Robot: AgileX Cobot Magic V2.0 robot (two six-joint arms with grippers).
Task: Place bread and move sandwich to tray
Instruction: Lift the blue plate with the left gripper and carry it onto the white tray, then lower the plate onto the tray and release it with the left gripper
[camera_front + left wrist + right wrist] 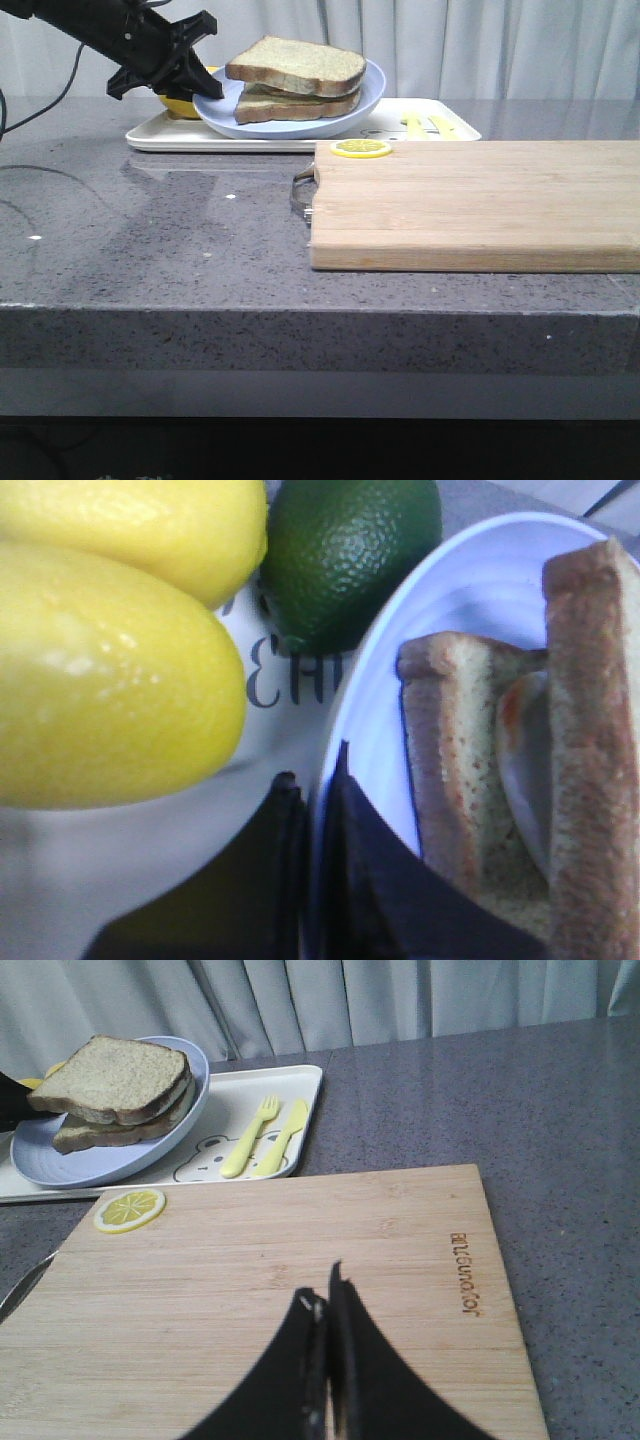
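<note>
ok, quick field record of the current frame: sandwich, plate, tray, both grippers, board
sandwich: sandwich, stacked toast slices, on the blue plate
plate: blue plate, tilted, on the tray, left rim in the left gripper
tray: white tray, behind the cutting board; also holds a yellow fork and knife, lemons and a lime
left gripper: left gripper, shut on the plate rim
right gripper: right gripper, shut, empty, over the board
board: wooden cutting board, lemon slice on its corner

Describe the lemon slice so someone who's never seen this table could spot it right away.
Start at the big wooden cutting board on the right of the grey counter. At its far left corner, the corner nearest the white tray, lies the lemon slice, flat on the wood. It is a thin yellow disc with a paler, segmented centre, unlike the whole lemons on the tray.
</note>
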